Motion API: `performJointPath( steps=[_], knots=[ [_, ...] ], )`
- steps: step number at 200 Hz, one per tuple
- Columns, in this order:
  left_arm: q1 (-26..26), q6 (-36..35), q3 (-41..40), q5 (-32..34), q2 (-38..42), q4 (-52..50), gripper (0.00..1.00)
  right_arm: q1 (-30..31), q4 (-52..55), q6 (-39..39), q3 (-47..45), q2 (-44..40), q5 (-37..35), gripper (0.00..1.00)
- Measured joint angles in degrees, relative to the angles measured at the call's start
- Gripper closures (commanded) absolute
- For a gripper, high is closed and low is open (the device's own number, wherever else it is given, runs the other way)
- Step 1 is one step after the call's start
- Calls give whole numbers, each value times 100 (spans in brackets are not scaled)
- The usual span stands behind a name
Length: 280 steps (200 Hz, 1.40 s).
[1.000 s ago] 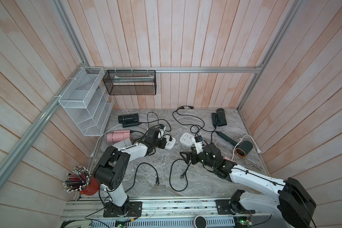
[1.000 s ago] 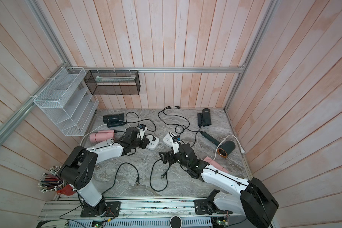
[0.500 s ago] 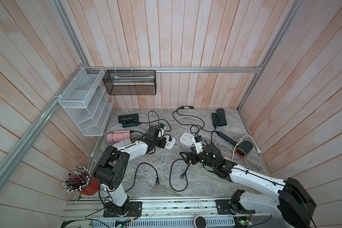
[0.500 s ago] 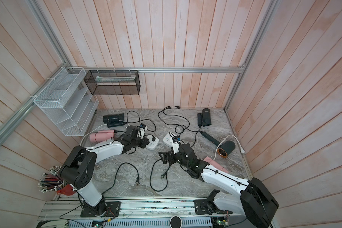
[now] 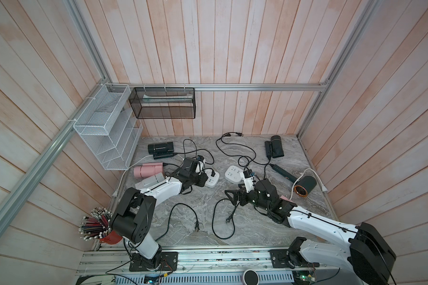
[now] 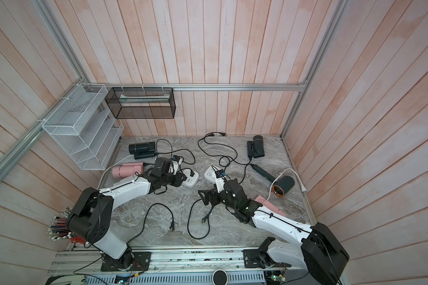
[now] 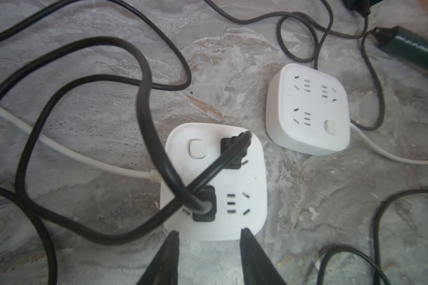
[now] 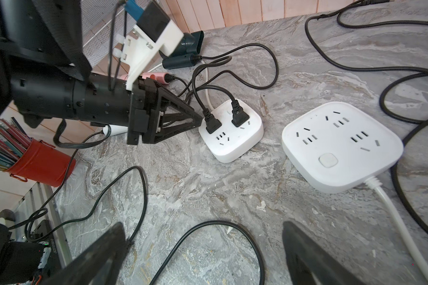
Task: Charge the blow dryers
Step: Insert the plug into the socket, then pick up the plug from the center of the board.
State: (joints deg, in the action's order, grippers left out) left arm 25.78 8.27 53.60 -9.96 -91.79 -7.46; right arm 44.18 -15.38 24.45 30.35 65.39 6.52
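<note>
In both top views the left gripper point(image 5: 205, 178) reaches to the edge of a white power strip point(image 5: 214, 183). The right gripper point(image 5: 229, 197) hangs low over the marble table point(image 5: 183, 209), its jaws spread wide with nothing between them. The blow dryers lie scattered on the table. A black blow dryer point(image 5: 160, 148) and a pink blow dryer point(image 5: 147, 170) lie beside the white wire rack point(image 5: 104, 138), and a light grey blow dryer point(image 5: 150, 183) is partly under the left arm. A second black blow dryer point(image 6: 257, 146) lies in the far right corner, and a dark blow dryer with a copper ring point(image 6: 283, 186) lies on its side near the right wall. The left wrist view shows the left gripper's fingertips point(image 7: 174, 234) parted and empty at the rim of the power strip. Two black plugs point(image 7: 204, 203) sit in that strip and one socket is free. The second power strip point(image 7: 309, 108) lies just beside it, all its sockets showing. In the right wrist view the right gripper's fingers point(image 8: 304, 246) stand far apart above a loop of black cord point(image 8: 232, 229) that lies on the table, ungripped. Across from them the left gripper's tip is just beside one plug. A red pot of pencils point(image 8: 40, 160) stands at the table's edge behind it.
</note>
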Motion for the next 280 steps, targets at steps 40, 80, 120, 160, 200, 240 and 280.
performJointPath(
  steps=[40, 80, 120, 160, 200, 240, 280],
  knots=[
    [17, 619, -671, -105, 1231, -334, 53, 282, 72, 105, -2, -173, -129, 15],
    [28, 1681, -1598, -308, 2490, -699, 52, 1292, 452, 352, 61, -61, -706, 25],
    [28, 2728, -2175, -409, 3244, -1038, 50, 2358, 953, 927, 544, 680, -1349, 32],
    [-7, 3294, -2616, -345, 3615, -1075, 50, 3200, 1316, 1720, 1102, 1486, -1851, 34],
    [-442, 3565, -3051, -481, 3864, -964, 50, 3707, 1620, 2420, 1784, 2315, -2103, 36],
    [-745, 3641, -3263, -476, 4492, -968, 51, 3897, 2031, 2962, 2511, 3139, -2212, 40],
    [-992, 3733, -3416, -466, 4800, -984, 53, 3936, 2428, 3298, 3174, 3869, -2262, 45]
  ],
)
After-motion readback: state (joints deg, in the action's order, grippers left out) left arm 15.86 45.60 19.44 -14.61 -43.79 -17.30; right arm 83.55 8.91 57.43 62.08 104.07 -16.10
